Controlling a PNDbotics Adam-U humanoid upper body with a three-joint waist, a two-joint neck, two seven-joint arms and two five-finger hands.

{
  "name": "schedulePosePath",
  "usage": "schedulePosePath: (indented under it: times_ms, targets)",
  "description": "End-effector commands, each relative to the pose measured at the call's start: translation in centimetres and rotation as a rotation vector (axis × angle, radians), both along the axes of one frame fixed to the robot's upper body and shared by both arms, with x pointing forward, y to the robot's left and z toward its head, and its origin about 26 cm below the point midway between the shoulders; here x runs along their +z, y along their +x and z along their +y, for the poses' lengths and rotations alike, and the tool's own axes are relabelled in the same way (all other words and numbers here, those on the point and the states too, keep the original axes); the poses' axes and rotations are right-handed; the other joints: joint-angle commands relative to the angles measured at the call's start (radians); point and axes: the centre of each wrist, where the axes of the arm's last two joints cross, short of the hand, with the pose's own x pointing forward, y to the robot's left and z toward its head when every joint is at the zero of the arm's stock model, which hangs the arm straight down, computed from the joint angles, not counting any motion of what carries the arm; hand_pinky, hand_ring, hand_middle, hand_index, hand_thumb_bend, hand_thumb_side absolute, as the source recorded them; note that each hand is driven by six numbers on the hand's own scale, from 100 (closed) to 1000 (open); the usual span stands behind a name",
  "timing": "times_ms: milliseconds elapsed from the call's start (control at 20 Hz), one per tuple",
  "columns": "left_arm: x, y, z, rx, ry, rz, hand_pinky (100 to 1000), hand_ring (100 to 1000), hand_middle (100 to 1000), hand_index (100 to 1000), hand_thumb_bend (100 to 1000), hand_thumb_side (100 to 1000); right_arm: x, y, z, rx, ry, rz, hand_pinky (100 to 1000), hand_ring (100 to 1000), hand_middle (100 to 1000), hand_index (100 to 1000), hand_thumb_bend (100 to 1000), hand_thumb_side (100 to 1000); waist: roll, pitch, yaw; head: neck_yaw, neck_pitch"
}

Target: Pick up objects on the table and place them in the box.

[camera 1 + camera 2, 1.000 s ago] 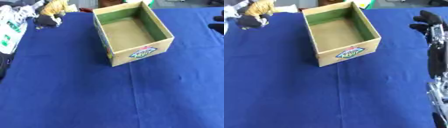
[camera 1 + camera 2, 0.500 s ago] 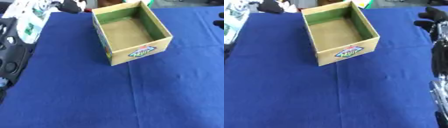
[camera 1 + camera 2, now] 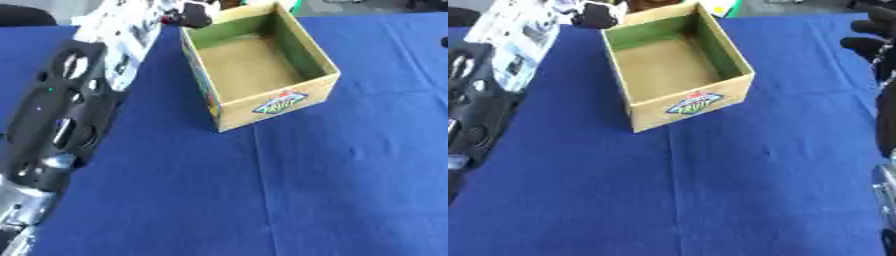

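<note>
Far left of the frame, the left arm (image 3: 61, 115) ran up from the lower left corner, black with round cut-outs, a silver joint low down, its upper stretch white with dark markings. At the top, just left of the box's far corner, the left hand (image 3: 194, 13) showed as a dark blurred lump; whether its fingers were curled or straight, and whether they had anything in them, could not be told. In the right eye view the same dark shape sat at the top edge, right beside the box's back left corner, and something brownish showed just past it at the frame's top edge, too blurred to name.

Centre, upper half: the box (image 3: 229, 105), open cardboard, green on its inner walls, plain brown floor, nothing inside it. It stood askew on the blue tablecloth (image 3: 350, 190), a diamond-shaped label on its near wall, coloured print down its left side.

Right of that, bare blue cloth with a faint fold line running down from the box's near corner.

Far right, upper corner of the right eye view: the right hand (image 3: 874, 32), black, fingers curled inward, holding nothing, well apart from the box.
</note>
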Motion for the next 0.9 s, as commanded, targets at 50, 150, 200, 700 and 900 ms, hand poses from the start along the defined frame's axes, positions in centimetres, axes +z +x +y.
schedulePosePath:
  times_ms: [50,150,200,700,900]
  targets:
    - [0.7,-0.2,-1.5,0.002,0.022,-0.099,339,506,520,592,100,343,1.1,-0.2,0.5,0.042,-0.005,-0.038,892,747,746,867,100,1000,-0.005,-0.015,-0.014,0.032,-0.014]
    - [0.0,0.0,-2.2,0.007,0.059,-0.108,344,511,524,599,100,342,1.3,-0.1,0.8,0.058,-0.004,-0.044,892,747,746,867,100,1000,-0.005,-0.011,-0.023,0.037,-0.015]
    - [-0.4,0.1,-2.5,0.010,0.083,-0.107,344,511,525,601,100,341,1.4,-0.1,0.9,0.066,-0.005,-0.047,892,747,746,867,100,1000,-0.005,-0.009,-0.026,0.036,-0.015]
    - [-4.1,0.8,-4.0,0.011,0.253,-0.016,352,504,521,598,100,354,1.6,0.0,1.3,0.097,-0.007,-0.055,892,748,746,867,100,1000,-0.002,-0.010,-0.032,0.014,-0.012]
    - [-4.9,1.2,-4.0,0.021,0.297,0.085,364,526,498,591,100,369,1.5,0.0,1.4,0.097,-0.003,-0.053,892,748,746,867,100,1000,0.001,-0.012,-0.038,0.012,-0.013]
